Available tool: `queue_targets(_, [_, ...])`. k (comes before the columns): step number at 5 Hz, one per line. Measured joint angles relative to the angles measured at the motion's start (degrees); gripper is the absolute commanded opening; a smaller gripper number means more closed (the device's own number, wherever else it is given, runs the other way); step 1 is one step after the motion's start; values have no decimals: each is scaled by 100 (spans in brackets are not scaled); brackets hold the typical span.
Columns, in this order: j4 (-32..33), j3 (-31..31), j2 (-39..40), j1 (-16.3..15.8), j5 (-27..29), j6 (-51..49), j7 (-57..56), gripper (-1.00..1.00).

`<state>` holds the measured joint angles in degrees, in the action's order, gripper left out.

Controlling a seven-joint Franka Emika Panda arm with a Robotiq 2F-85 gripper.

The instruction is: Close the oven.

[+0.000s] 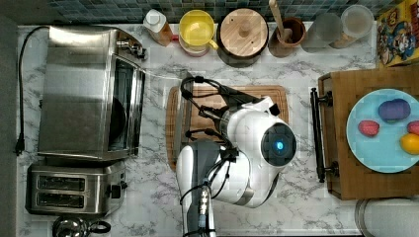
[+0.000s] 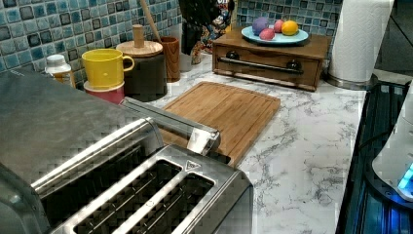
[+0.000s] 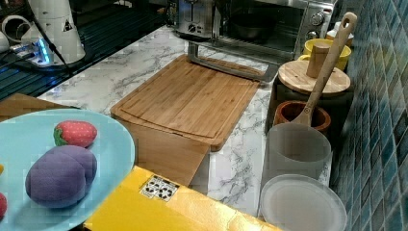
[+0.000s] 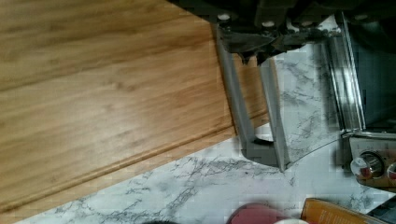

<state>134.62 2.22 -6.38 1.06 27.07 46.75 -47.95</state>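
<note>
Item under inspection: the oven [image 1: 89,89], standing at the top view's left on the marble counter [image 1: 148,192], with the two-slot toaster [image 1: 74,190] just beside it. Its glass door is lying dropped fully open. The door's bar handle [image 4: 233,93] is resting over the near edge of the wooden cutting board [image 2: 224,109]. In the right view the cavity is standing exposed behind the handle, with a dark pan inside.

My gripper [image 4: 257,46] is hovering high above the handle. My jaws are closed, and I am recording no contact with the bar.

Judgement on the step in hand: I am lining up to lift the door, and the task looks barely begun.

Recommended method:
- I am favouring a catch under or around the bar near its middle, so the door is not twisting on its hinges.
- The door is hinged at its lower edge, so the lift should be following an arc up and toward the oven, not a straight pull.
- The bar is sitting very near the board, so I am allowing little room for getting beneath it.
- A yellow mug [image 1: 196,28] and jars are standing near the oven's control end; I am keeping my wrist away from them.
- I am finishing with a firm push until the door is seating flush.
</note>
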Motion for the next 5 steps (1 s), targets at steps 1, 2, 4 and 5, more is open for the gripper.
queue_targets(1, [470,205,-37,-81,1025,67,-1130,-100])
queue_targets(2, [873,365,-36,-126,2156,165,-2412,-100])
queue_targets(4, [1153,436,464,-143,3459,325,-4292,-100])
queue_targets(5, [1141,391,961,-175,4461,417,-5075,-100])
